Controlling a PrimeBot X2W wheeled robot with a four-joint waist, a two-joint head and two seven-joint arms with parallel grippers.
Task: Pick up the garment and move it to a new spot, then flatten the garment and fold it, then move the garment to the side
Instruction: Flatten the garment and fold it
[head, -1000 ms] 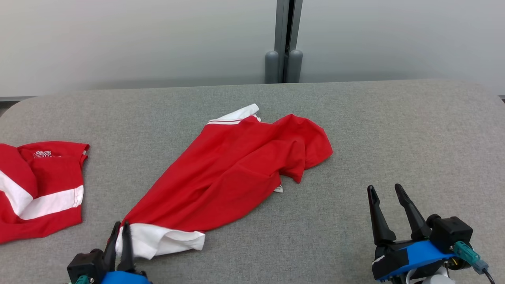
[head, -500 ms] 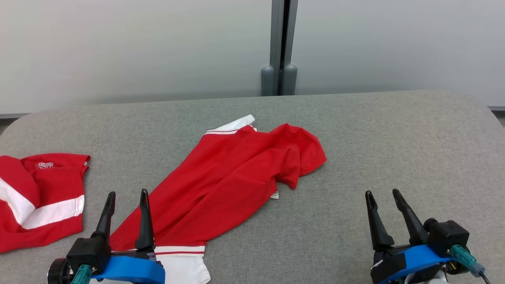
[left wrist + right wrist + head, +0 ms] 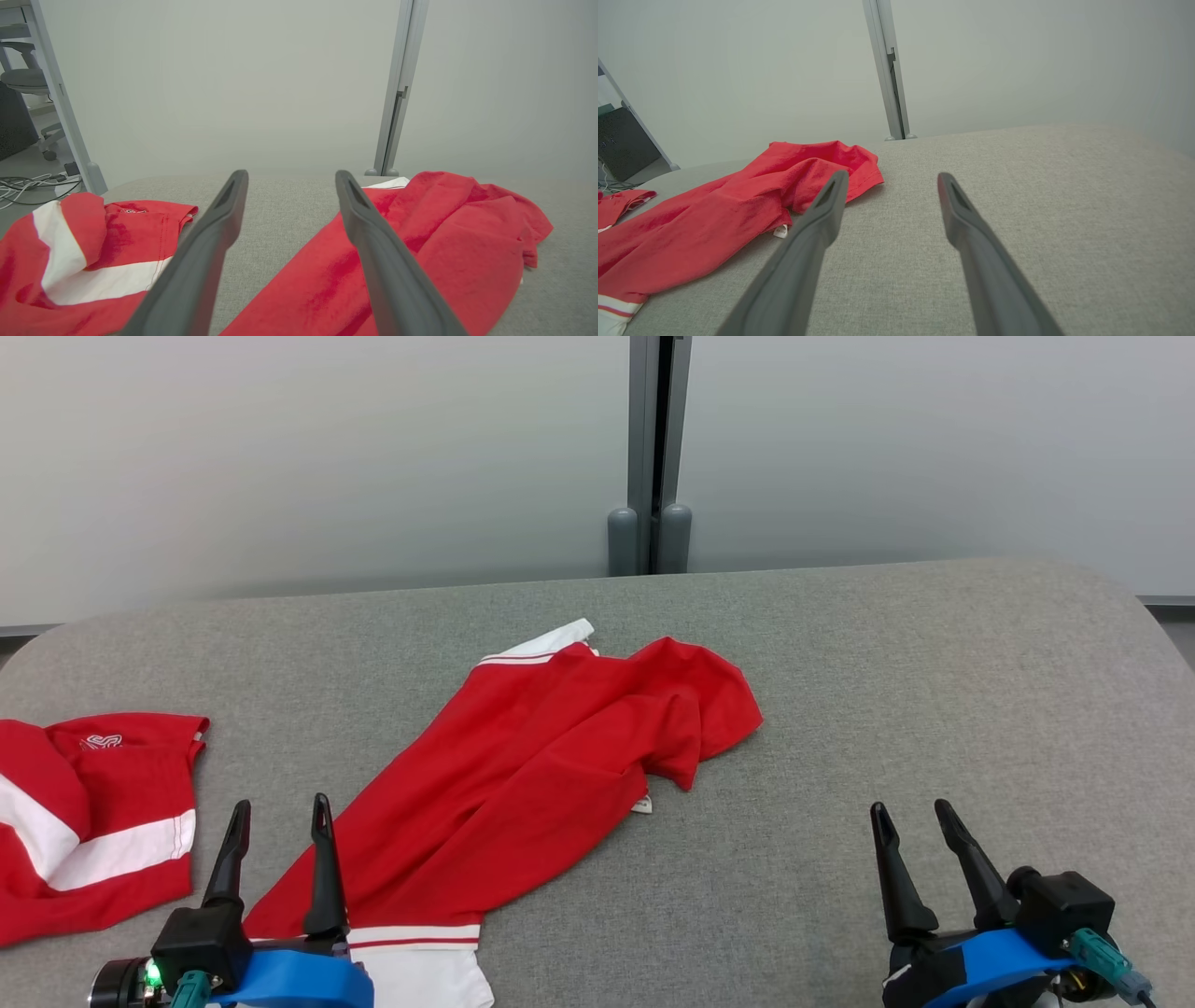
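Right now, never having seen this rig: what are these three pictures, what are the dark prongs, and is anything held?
The wide picture looks down from the robot's head. The dark prongs are its two-fingered grippers: left gripper at lower left, right gripper at lower right. The other two pictures look along each gripper's fingers from its wrist. On the grey padded table lies a crumpled red garment with white trim; a second red-and-white garment lies at the far left. Both grippers are open and hold nothing.
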